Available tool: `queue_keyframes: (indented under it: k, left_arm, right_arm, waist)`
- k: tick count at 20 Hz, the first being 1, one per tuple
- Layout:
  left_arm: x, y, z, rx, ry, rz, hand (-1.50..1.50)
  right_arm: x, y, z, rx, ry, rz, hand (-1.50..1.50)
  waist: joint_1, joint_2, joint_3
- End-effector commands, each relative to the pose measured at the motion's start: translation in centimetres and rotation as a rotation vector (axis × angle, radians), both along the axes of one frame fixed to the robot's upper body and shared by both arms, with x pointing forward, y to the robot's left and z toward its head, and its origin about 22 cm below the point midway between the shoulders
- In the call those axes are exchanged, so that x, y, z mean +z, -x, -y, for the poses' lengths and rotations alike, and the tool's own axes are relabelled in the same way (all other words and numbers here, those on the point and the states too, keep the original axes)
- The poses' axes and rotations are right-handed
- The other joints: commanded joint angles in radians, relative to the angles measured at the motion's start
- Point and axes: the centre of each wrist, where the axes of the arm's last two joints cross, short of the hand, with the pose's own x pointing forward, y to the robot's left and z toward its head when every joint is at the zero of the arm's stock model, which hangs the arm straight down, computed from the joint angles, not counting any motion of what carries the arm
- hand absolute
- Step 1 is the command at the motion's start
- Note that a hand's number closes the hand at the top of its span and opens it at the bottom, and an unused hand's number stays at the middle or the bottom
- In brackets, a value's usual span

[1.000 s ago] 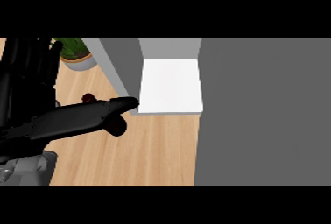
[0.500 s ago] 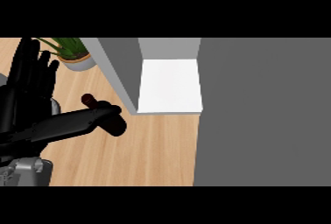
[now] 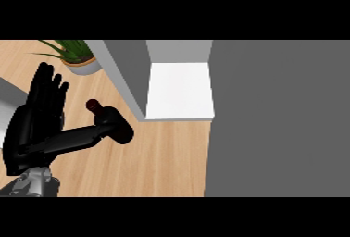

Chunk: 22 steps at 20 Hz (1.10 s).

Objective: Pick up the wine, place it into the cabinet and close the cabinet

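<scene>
The wine bottle (image 3: 91, 106) is black with a dark red top. It stands on the wooden floor just left of the cabinet's open compartment, and its top and most of its body show. My left hand (image 3: 37, 122) is at the view's left, fingers straight and pointing up. Its thumb (image 3: 82, 136) reaches to the bottle's left side. No finger is curled round the bottle. The cabinet (image 3: 126, 76) is grey, with a white shelf (image 3: 179, 92) open to view. My right hand shows nowhere.
A potted green plant (image 3: 74, 55) stands at the back left, beside the cabinet's side wall. A large flat grey panel (image 3: 277, 120) fills the right half of the view. Bare wooden floor (image 3: 160, 159) lies in front of the shelf.
My left hand has moved slightly down in the view, and its upright fingers now show in full. The bottle's top now shows and has barely moved.
</scene>
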Motion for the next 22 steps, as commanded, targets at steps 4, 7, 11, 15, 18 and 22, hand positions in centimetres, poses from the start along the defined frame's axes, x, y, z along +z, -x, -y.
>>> queue_keyframes:
  k: [4, 7, 11, 15, 18, 22]
  left_arm:
    - [-2.8, -1.1, -1.4, -0.012, 0.011, -0.025, -1.50]
    - [-6.2, -1.8, -1.5, 0.007, -0.003, -0.051, -1.50]
    - [-6.9, -2.7, -1.6, -0.004, 0.006, -0.063, -1.50]
    - [-9.5, -2.7, -3.4, 0.035, 0.010, -0.084, -1.50]
    - [-12.4, -1.7, -4.0, 0.018, 0.006, -0.102, -1.50]
    - [-13.2, -2.9, -5.1, 0.018, 0.013, -0.118, -1.50]
  right_arm:
    - [3.3, 5.3, 1.7, 0.039, -0.043, 0.080, -1.50]
    - [3.1, 5.1, 1.7, 0.028, -0.034, 0.087, -1.50]
    - [4.1, 4.5, 1.4, 0.024, -0.047, 0.080, -1.50]
    - [3.8, 5.0, 1.5, 0.021, -0.038, 0.082, -1.50]
    - [3.5, 4.5, 1.3, 0.000, -0.038, 0.093, -1.50]
    - [3.8, 5.0, 1.8, 0.022, -0.032, 0.083, -1.50]
  waist:
    - [-0.007, -0.001, 0.001]
    - [-0.014, 0.000, 0.001]
    - [0.001, 0.002, 0.000]
    - [-0.005, 0.001, 0.000]
    - [-0.001, 0.001, 0.000]
    - [-0.006, 0.002, 0.000]
